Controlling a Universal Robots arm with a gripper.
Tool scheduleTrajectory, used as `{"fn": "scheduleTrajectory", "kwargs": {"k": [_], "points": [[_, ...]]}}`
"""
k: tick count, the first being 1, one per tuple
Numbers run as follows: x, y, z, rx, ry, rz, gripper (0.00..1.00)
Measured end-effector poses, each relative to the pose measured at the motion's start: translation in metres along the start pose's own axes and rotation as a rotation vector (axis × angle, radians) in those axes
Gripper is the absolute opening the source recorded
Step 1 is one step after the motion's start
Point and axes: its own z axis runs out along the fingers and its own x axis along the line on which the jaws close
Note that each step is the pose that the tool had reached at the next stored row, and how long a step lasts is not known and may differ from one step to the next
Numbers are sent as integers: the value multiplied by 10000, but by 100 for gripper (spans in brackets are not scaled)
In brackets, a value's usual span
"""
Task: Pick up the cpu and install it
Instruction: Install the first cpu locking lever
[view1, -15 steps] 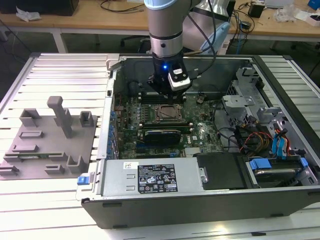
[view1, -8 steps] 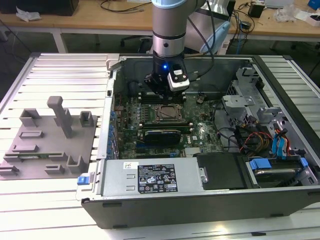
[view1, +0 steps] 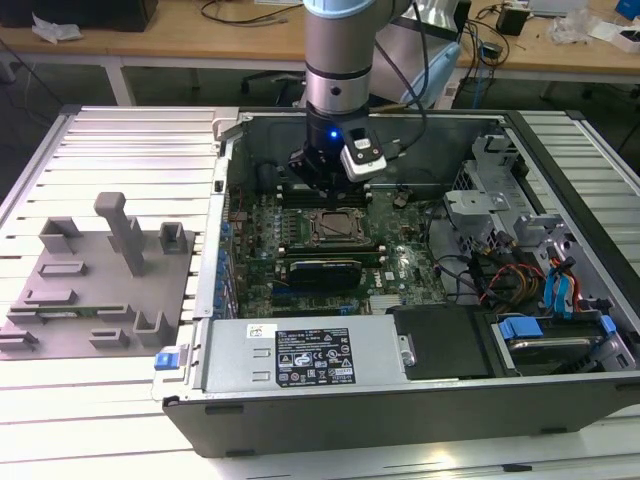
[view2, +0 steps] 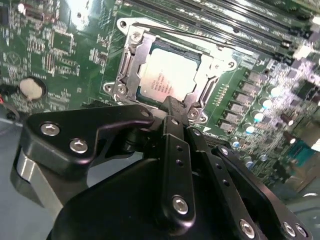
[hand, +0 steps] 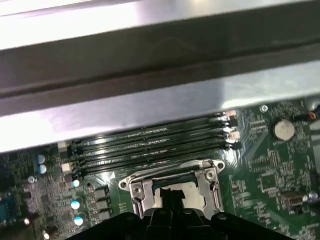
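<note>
Nearest us the black hand (view2: 172, 107) hangs just over the cpu (view2: 167, 80), which lies in the motherboard socket (view2: 131, 60); it is clenched, and we judge a skewed chip could bend the socket's pins.

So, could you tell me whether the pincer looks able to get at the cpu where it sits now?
Probably yes: the pincer hangs right over the cpu, which lies face-up in the open socket frame, with nothing covering its top.
</note>
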Motion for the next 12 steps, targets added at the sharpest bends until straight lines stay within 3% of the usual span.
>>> {"fn": "scheduleTrajectory", "kwargs": {"k": [4, 6, 8, 12], "points": [[-19, -2, 5, -38, -3, -774, 11], [-25, -34, 5, -40, -3, -840, 11], [-33, -84, 6, -43, -4, -859, 11], [-62, -255, 9, -58, -2, -870, 11]]}}
